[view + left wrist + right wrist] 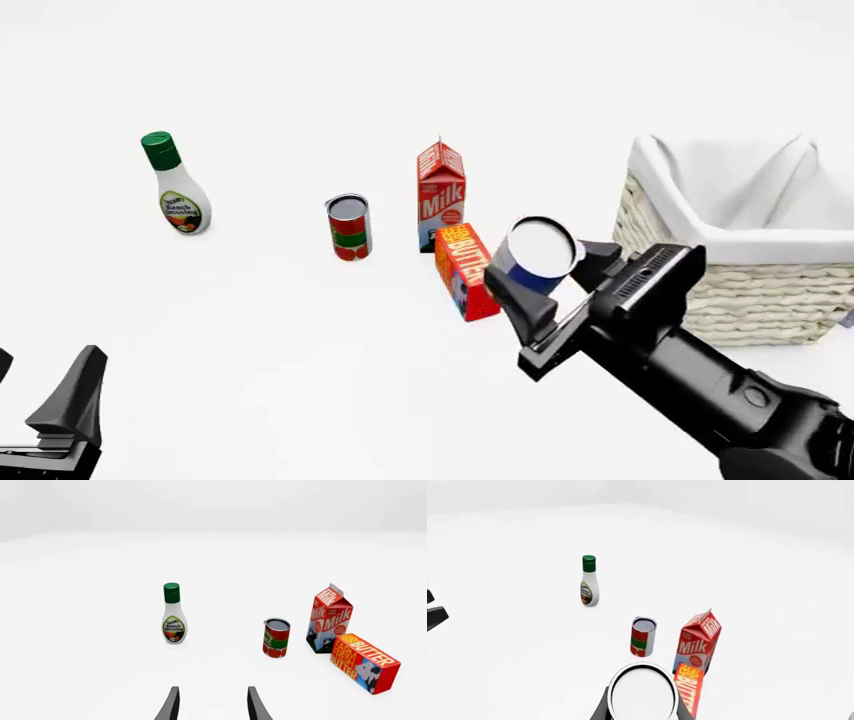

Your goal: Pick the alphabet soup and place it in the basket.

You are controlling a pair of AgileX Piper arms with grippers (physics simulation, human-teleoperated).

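Front view, right claw [545, 272] gripping alphabet soup [535, 254], butter box [465, 270] just beside

Left of the milk carton [442, 195] stands the can [348, 227], the bottle [175, 184] farther left. The butter box [466, 271] lies before the carton; the basket [747, 290] sits to its right.

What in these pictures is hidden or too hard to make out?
- Alphabet soup: in the front view the right end effector covers most of its label; the right wrist view shows only its top.
- Basket: its right side is cut off by the front view's edge, and its floor is hidden by the near wall.
- Ranch dressing bottle: the label's small print is too small to read.
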